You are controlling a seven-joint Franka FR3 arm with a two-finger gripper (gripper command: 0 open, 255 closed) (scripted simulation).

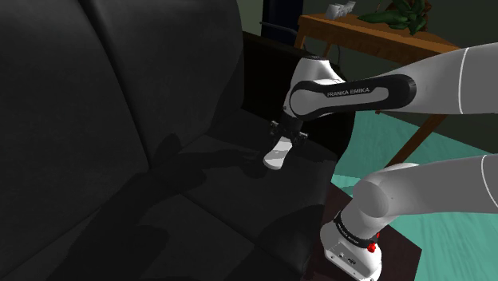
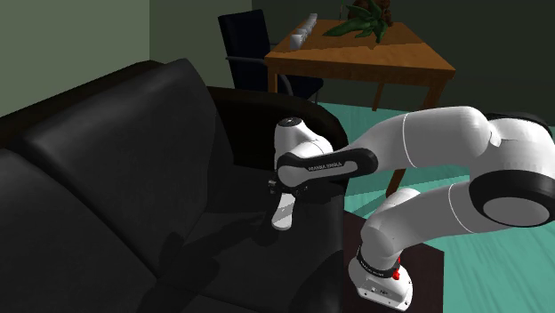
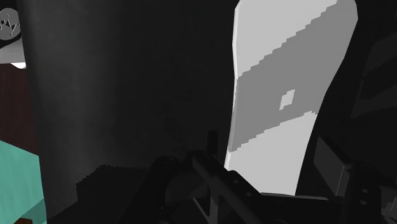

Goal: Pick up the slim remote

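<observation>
The slim remote [image 1: 275, 154] is white with a grey band, long and narrow. It hangs tilted just over the black sofa seat [image 1: 215, 191], near the armrest. My gripper [image 1: 286, 134] is shut on its upper end. In the second exterior view the remote [image 2: 283, 214] dangles below the gripper [image 2: 286, 190], close above the cushion. In the wrist view the remote [image 3: 286, 95] runs away from the hand, clasped between the black fingers [image 3: 213, 175] of the gripper [image 3: 270, 167].
The sofa's backrest [image 1: 96, 88] rises at the shoulder view's left and its armrest [image 1: 275, 68] stands behind the gripper. A wooden table [image 2: 356, 53] with a plant [image 2: 360, 18] and a dark chair [image 2: 253, 44] stand beyond. Teal floor [image 1: 415, 168] lies beside the stand [image 1: 351, 255].
</observation>
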